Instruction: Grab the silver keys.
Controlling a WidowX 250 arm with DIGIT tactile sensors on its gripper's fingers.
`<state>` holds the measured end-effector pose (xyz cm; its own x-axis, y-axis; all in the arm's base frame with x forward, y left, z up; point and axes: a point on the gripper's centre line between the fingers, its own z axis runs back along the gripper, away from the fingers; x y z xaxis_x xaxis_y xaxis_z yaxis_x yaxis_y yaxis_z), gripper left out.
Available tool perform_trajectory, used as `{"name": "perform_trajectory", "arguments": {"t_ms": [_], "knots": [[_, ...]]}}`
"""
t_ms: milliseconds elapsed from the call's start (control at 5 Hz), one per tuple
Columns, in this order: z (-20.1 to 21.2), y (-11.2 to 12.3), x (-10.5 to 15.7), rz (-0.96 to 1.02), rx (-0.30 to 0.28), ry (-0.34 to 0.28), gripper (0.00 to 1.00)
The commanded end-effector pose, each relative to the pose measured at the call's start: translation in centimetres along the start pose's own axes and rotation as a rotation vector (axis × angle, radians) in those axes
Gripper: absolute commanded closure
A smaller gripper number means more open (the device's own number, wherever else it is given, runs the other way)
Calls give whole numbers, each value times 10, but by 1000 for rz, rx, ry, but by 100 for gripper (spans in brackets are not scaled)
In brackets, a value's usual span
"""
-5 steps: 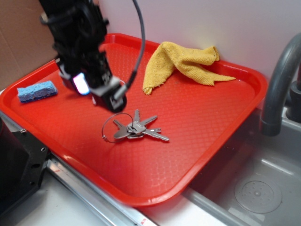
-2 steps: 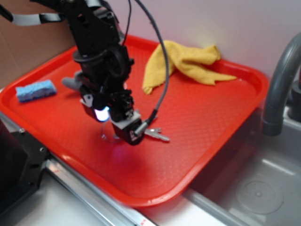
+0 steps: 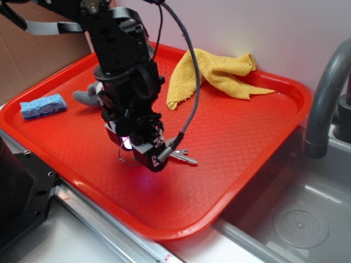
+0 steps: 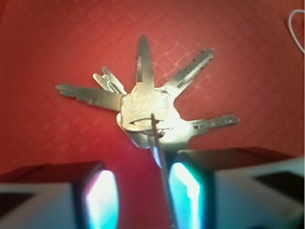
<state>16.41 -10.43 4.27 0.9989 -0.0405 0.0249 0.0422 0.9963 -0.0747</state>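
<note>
Fingers (image 4: 190, 191) of the gripper (image 4: 143, 195) spread apart, grasping nothing. Low over the red tray (image 3: 236, 137), with the silver keys (image 4: 143, 107) fanned flat just ahead of the tips, wire ring running back between them.

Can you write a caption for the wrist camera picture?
Open gripper poised just above the fanned silver keys on the red tray, wire ring between its fingers.
</note>
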Motion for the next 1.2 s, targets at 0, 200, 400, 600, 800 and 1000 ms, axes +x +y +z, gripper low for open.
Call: {"name": "perform_trajectory", "arguments": {"t_ms": [0,200,400,600,800,1000], "knots": [[18,3,4,-32,3,-21,100],[69,12,5,-64,123,-24,100],[120,16,-4,-92,68,-82,100],[171,25,-17,-115,26,-80,100],[187,44,-15,1,-1,-90,100],[185,57,-9,87,46,15,100]]}}
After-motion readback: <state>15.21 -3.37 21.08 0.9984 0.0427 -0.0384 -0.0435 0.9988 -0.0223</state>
